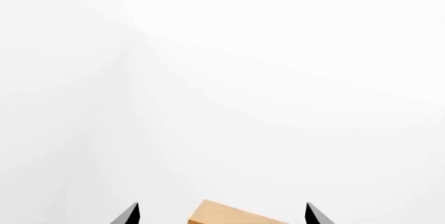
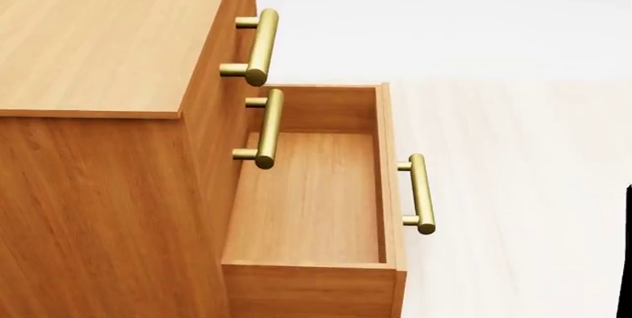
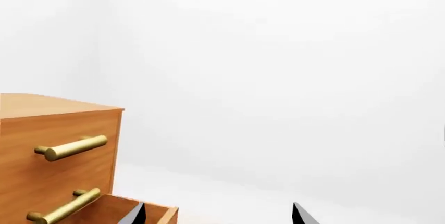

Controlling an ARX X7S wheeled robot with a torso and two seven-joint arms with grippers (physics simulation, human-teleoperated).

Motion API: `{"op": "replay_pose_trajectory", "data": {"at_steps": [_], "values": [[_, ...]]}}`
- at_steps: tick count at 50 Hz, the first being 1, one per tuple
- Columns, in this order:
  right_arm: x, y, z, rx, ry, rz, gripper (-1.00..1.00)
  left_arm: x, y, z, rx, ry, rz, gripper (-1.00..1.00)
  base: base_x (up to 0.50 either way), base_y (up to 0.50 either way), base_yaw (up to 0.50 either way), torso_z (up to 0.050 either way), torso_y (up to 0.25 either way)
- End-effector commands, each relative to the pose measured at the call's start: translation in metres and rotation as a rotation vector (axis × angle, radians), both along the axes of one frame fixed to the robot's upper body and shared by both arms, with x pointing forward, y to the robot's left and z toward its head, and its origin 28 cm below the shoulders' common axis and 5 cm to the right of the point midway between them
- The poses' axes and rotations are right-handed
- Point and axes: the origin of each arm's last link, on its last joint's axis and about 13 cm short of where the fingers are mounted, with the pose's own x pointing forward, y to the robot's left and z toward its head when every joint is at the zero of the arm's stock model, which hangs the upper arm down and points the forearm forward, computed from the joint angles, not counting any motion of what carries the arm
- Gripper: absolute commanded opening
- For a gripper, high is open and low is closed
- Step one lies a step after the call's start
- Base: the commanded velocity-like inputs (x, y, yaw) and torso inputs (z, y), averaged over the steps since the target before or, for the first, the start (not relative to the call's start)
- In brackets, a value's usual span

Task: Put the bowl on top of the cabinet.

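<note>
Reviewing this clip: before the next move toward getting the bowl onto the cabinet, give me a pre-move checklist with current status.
1. Bowl located: not ok, it shows in no view.
2. Cabinet top free to receive it: ok, the visible part is bare.
3. Bottom drawer shut: not ok, pulled out and empty.
4. Left gripper empty and open: ok, fingertips apart, nothing between.
5. Right gripper empty and open: ok, the same.
</note>
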Motion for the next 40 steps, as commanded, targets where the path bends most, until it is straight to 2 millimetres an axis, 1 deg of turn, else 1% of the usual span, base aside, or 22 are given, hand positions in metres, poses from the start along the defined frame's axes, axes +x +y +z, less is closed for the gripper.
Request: {"op": "replay_pose_trajectory", "data": {"at_steps": [1, 3, 6, 9, 10, 12, 13, 15, 18, 27, 30, 31, 33, 35, 36, 40], "values": [[0.014, -0.028, 0.03, -0.063, 0.132, -0.018, 1.0, 0.0, -0.001, 0.001, 0.003, -0.001, -0.014, 1.0, 0.0, 0.0, 0.0, 0.0, 0.0], [0.018, -0.033, 0.032, -0.081, 0.18, -0.009, 1.0, 0.0, -0.001, 0.001, 0.003, 0.001, -0.016, 1.0, 0.0, 0.0, 0.0, 0.0, 0.0], [0.021, -0.034, 0.034, -0.079, 0.249, 0.005, 1.0, 0.0, -0.002, 0.001, 0.005, 0.001, -0.017, 1.0, 0.0, 0.0, 0.0, 0.0, 0.0], [0.026, -0.037, 0.035, -0.051, 0.287, 0.023, 1.0, 0.0, -0.001, 0.001, 0.005, 0.002, -0.016, 1.0, 0.0, 0.0, 0.0, 0.0, 0.0], [0.03, -0.041, 0.035, -0.056, 0.347, 0.013, 1.0, 0.0, -0.001, 0.001, 0.005, 0.003, -0.015, 1.0, 0.0, 0.0, 0.0, 0.0, 0.0], [0.032, -0.043, 0.035, -0.077, 0.39, 0.009, 1.0, 0.0, -0.001, 0.001, 0.004, 0.004, -0.015, 1.0, 0.0, 0.0, 0.0, 0.0, 0.0], [0.033, -0.045, 0.037, -0.051, 0.441, 0.02, 1.0, 0.0, 0.0, 0.0, 0.003, 0.005, -0.013, 1.0, 0.0, 0.0, 0.0, 0.0, 0.0], [0.034, -0.048, 0.039, -0.042, 0.475, 0.035, 1.0, 0.0, -0.001, 0.0, 0.003, 0.007, -0.014, 1.0, 0.0, 0.0, 0.0, 0.0, 0.0], [0.036, -0.054, 0.039, -0.073, 0.589, 0.041, 1.0, 0.001, -0.001, 0.0, 0.004, 0.007, -0.018, 1.0, 0.0, 0.0, 0.0, 0.0, 0.0], [0.034, -0.062, 0.039, -0.133, 0.907, 0.085, 1.0, 0.002, -0.002, -0.002, 0.006, 0.014, -0.021, 1.0, 0.0, 0.0, 0.0, 0.0, 0.0], [0.034, -0.064, 0.038, -0.159, 0.987, 0.091, 1.0, 0.002, -0.002, -0.002, 0.006, 0.014, -0.022, 1.0, 0.0, 0.0, 0.0, 0.0, 0.0], [0.034, -0.064, 0.038, -0.159, 0.987, 0.091, 1.0, 0.002, -0.002, -0.002, 0.006, 0.014, -0.022, 1.0, 0.0, 0.0, 0.0, 0.0, 0.0], [0.033, -0.065, 0.037, -0.181, 1.059, 0.1, 1.0, 0.003, -0.002, -0.002, 0.008, 0.015, -0.023, 1.0, 0.0, 0.0, 0.0, 0.0, 0.0], [0.033, -0.065, 0.037, -0.181, 1.059, 0.1, 1.0, 0.003, -0.002, -0.002, 0.008, 0.015, -0.023, 1.0, 0.0, 0.0, 0.0, 0.0, 0.0], [0.03, -0.065, 0.036, -0.201, 1.134, 0.111, 1.0, 0.003, -0.002, -0.002, 0.008, 0.016, -0.023, 1.0, 0.0, 0.0, 0.0, 0.0, 0.0], [0.026, -0.067, 0.035, -0.206, 1.199, 0.12, 1.0, 0.003, -0.003, -0.003, 0.008, 0.017, -0.023, 1.0, 0.0, 0.0, 0.0, 0.0, 0.0]]}}
